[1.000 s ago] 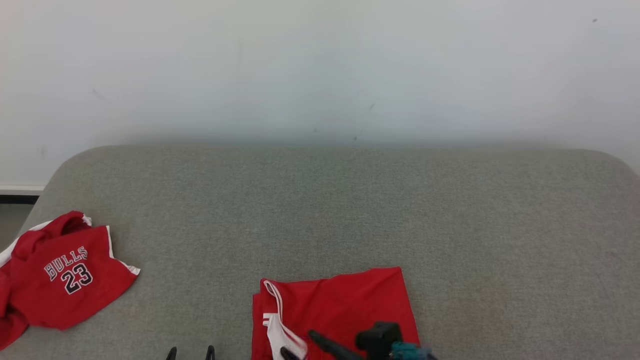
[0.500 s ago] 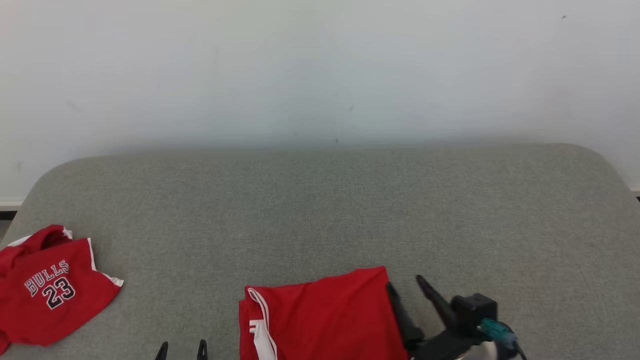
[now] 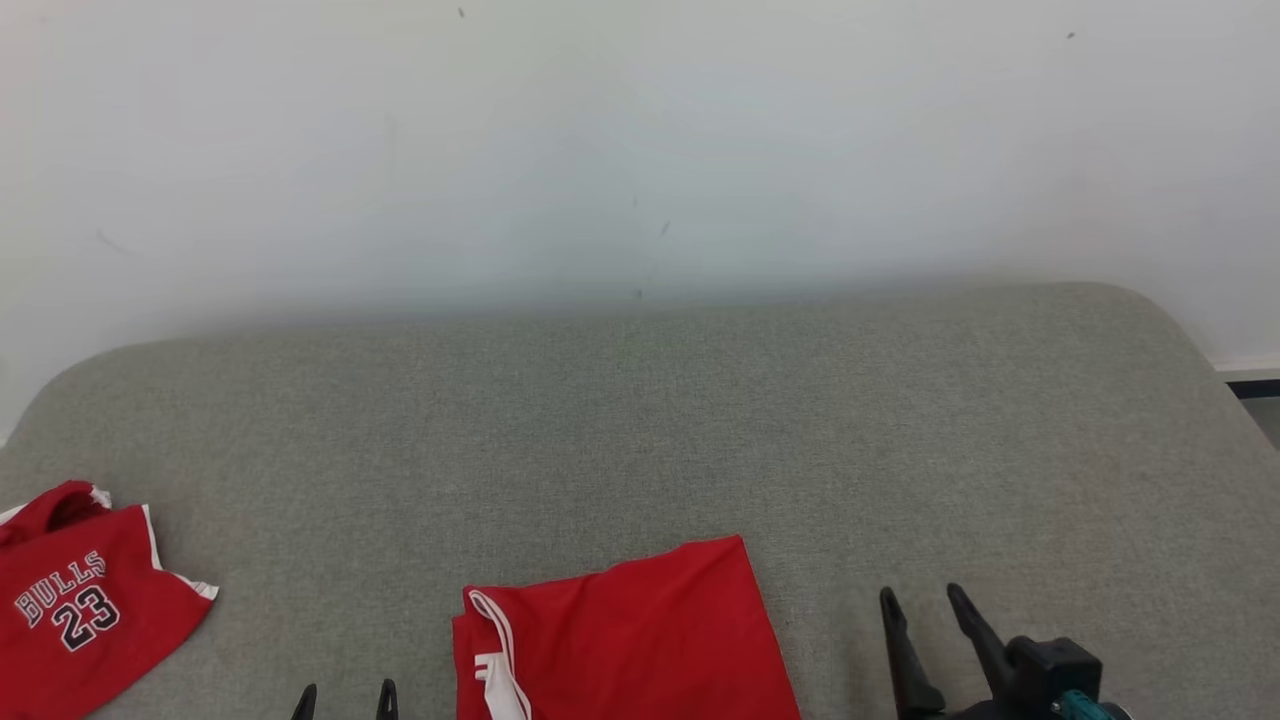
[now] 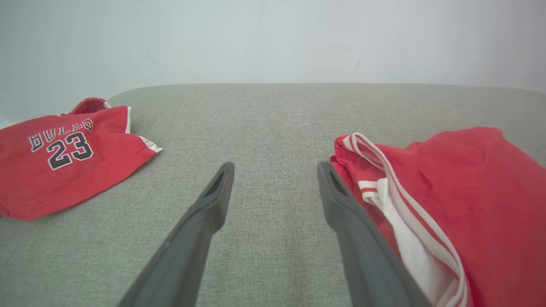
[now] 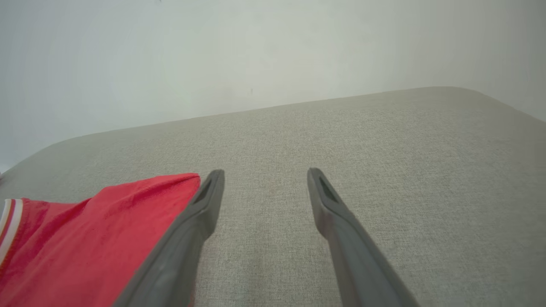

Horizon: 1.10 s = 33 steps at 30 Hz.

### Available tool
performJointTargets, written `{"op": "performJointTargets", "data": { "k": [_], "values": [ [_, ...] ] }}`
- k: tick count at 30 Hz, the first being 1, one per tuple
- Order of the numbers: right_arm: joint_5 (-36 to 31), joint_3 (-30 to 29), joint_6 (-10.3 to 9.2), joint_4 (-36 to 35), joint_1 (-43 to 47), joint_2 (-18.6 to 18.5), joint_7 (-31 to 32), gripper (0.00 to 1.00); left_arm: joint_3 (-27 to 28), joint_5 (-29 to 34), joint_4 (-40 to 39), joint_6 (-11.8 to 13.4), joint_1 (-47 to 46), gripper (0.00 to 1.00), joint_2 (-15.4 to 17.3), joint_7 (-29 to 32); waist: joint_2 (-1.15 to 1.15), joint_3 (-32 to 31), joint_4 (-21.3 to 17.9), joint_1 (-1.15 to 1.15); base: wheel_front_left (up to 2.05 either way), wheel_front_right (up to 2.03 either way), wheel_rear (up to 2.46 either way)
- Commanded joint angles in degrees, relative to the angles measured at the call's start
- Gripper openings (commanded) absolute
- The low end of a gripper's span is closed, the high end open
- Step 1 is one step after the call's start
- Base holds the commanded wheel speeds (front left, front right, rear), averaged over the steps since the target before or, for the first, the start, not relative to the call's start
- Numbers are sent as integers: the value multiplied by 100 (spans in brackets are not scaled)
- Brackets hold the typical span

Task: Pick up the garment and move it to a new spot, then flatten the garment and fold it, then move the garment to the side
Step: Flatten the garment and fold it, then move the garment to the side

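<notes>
1. The left gripper (image 3: 345, 702) is standing at the near edge of the grey upholstered surface (image 3: 640, 420), its fingers apart and empty. The folded red garment (image 3: 620, 640) is lying just to its right.
2. The folded red garment is resting flat at the middle of the near edge, between the two grippers. Its white-striped trim is facing the left gripper. Its near part is cut off from view, so its long axis cannot be told.
3. The right gripper (image 3: 921, 597) is hovering just right of the garment's plain side, its fingers also spread and holding nothing. Either arm appears close enough for the sideways move, and the left looks slightly nearer.
4. The red "BULLS 23" jersey (image 3: 80, 610) is lying well apart, at the left edge.
</notes>
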Motion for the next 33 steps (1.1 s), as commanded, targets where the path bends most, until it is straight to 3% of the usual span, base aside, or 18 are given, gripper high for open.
{"op": "performJointTargets", "data": {
  "k": [1, 6, 22, 33],
  "values": [
    [29, -53, -15, -62, 66, 6, -25, 100, 9, 53, -66, -6, 47, 100, -7, -18, 0, -14, -25, 0, 0, 0, 0],
    [151, -266, -15, -190, 225, 11, -25, 100, 66, 103, -179, -10, 139, 100, -7, -18, 0, -38, -89, 0, 0, 0, 0],
    [201, -181, -15, -176, 263, 10, -25, 100, 142, 96, -344, 3, 255, 100, -7, -18, 0, -65, -177, 0, 0, 0, 0],
    [426, 212, -15, 342, 52, 14, -25, 100, -159, 60, -271, -67, 139, 100, -8, -18, 0, 169, 157, 0, 0, 0, 0]
  ]
}}
